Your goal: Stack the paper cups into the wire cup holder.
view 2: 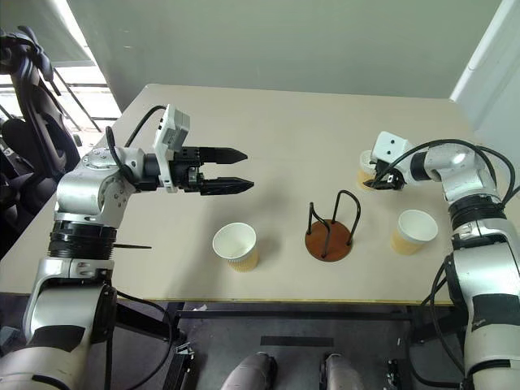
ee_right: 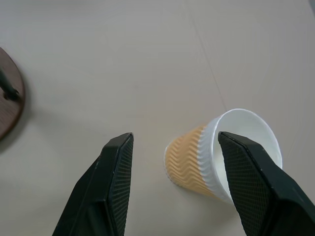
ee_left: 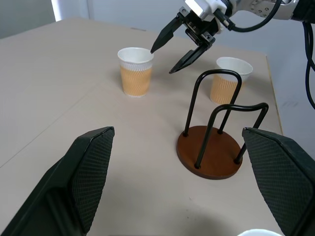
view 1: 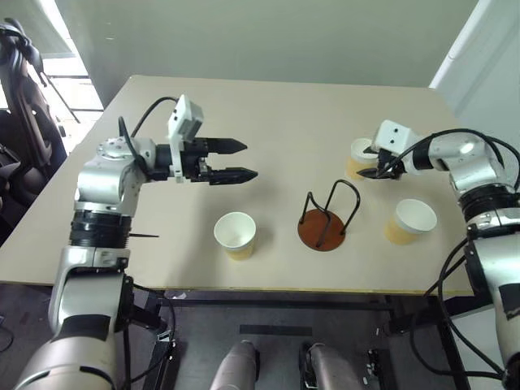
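Observation:
Three paper cups stand upright on the beige table: one at front left [view 1: 236,234], one at front right [view 1: 410,220] and one further back on the right [view 1: 358,154]. The wire cup holder [view 1: 327,216], black loops on a brown disc, stands empty between them. My right gripper [view 1: 375,169] is open just beside the back right cup [ee_right: 221,157], which shows between its fingers [ee_right: 110,187]; nothing is gripped. My left gripper [view 1: 249,160] hovers open and empty above the table's left half, pointing toward the holder [ee_left: 209,152].
The table's front edge [view 1: 244,286] runs just below the front cups. A dark chair [view 1: 20,89] stands off the table's left side. A wall rises behind the far edge.

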Robot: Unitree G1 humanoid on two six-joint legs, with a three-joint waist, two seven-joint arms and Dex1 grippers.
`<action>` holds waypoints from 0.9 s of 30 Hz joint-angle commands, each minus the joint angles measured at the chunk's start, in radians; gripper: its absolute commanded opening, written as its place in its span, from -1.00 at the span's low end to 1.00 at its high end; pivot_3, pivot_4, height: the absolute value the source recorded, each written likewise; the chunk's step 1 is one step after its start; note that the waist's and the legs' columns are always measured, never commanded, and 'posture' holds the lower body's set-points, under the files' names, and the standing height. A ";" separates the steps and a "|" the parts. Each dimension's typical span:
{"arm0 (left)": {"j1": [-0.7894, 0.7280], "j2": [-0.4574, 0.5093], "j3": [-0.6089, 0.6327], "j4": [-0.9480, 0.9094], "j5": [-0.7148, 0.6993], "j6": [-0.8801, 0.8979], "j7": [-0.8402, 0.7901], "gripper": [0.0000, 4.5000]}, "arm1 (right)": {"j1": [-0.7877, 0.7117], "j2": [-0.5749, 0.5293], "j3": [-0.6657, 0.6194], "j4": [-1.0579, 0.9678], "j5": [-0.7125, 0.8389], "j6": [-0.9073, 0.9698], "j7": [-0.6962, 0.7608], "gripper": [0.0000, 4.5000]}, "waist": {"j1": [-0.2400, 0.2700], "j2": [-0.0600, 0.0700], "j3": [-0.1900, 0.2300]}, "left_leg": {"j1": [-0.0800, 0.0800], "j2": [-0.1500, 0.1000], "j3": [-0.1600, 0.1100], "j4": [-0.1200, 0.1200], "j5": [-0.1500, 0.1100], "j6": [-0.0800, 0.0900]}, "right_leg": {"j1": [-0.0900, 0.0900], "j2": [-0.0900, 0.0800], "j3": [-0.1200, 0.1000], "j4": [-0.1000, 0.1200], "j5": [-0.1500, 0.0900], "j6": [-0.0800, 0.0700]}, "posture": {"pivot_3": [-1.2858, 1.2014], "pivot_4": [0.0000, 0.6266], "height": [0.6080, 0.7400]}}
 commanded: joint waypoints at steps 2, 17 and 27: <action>-0.007 0.006 0.005 -0.035 -0.010 -0.004 0.002 0.98 | -0.071 0.011 0.023 0.068 -0.078 -0.069 -0.064 0.22 | 0.000 0.000 0.000 | 0.000 0.000 0.000 0.000 0.000 0.000 | 0.000 0.000 0.000 0.000 0.000 0.000 | 0.03 -0.52 1.00; -0.009 -0.001 -0.002 -0.027 -0.003 -0.017 0.017 0.98 | -0.145 0.066 0.120 0.201 -0.293 -0.096 -0.231 0.22 | -0.003 0.001 0.000 | 0.000 0.001 0.000 -0.007 -0.001 -0.003 | -0.002 0.000 0.000 -0.002 0.000 -0.001 | 0.03 -0.52 1.00; 0.004 0.007 -0.009 -0.032 0.003 -0.024 0.008 1.00 | -0.157 0.080 0.100 0.215 -0.307 -0.085 -0.206 -0.99 | -0.004 0.001 0.001 | 0.000 0.001 0.001 -0.011 0.000 -0.004 | -0.003 0.000 -0.001 -0.005 0.000 -0.002 | 0.03 -0.52 1.00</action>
